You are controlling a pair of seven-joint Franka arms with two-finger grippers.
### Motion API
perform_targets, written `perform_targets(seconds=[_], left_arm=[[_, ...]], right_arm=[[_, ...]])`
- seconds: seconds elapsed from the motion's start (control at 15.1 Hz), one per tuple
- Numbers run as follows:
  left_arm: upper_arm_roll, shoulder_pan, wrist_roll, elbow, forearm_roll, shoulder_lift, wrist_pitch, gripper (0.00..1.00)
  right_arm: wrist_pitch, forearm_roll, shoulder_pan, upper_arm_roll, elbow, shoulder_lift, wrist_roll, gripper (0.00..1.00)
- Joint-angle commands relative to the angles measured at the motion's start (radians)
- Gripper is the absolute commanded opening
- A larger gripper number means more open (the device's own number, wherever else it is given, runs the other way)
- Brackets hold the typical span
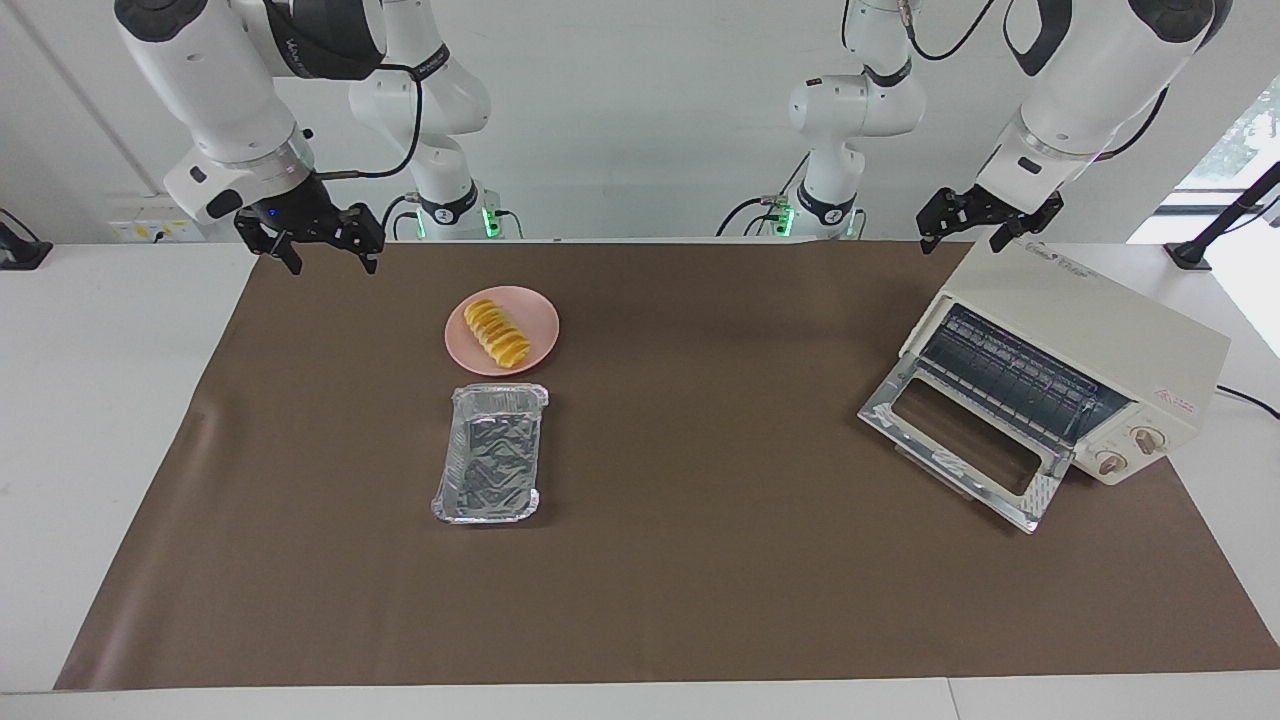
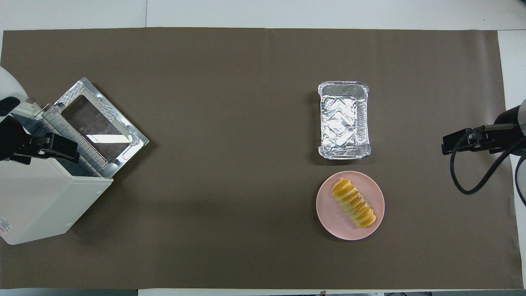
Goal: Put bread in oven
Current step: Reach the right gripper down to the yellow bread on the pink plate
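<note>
Both grippers, right gripper point(image 1: 325, 250) and left gripper point(image 1: 985, 222), hang open and empty, so nothing is done yet: the bread point(image 1: 497, 333) sits on the pink plate point(image 1: 535, 345), well apart from the oven point(image 1: 1100, 340), whose door is down.

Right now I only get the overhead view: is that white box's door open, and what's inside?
Observer: Yes. The facing view shows the oven with its glass door dropped open and a wire rack inside.
Operator: Any controls?
Observer: Two round knobs on its front.
Operator: Are those claws holding anything?
Observer: No. The right gripper hangs open in the air over the brown mat's edge, apart from the bread on the pink plate; the left gripper, also open, hangs over the oven's top.
</note>
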Motion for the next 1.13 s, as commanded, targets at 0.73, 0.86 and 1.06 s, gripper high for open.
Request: perform_targets(seconds=[0.73, 0.86, 1.06], left_arm=[[-0.001, 0.011, 0.008, -0.035, -0.016, -0.030, 0.023, 1.00], [-0.001, 0.011, 0.008, -0.035, -0.016, -0.030, 0.023, 1.00], [-0.001, 0.011, 0.008, -0.035, -0.016, -0.030, 0.023, 1.00]], right_arm=[[0.206, 0.031, 0.208, 0.022, -0.443, -0.183, 0.186, 1.00], [0.284, 0.046, 0.262, 0.022, -0.534, -0.180, 0.200, 0.99], [0.426, 0.072, 0.316, 0.022, -0.653, -0.177, 0.246, 0.97]])
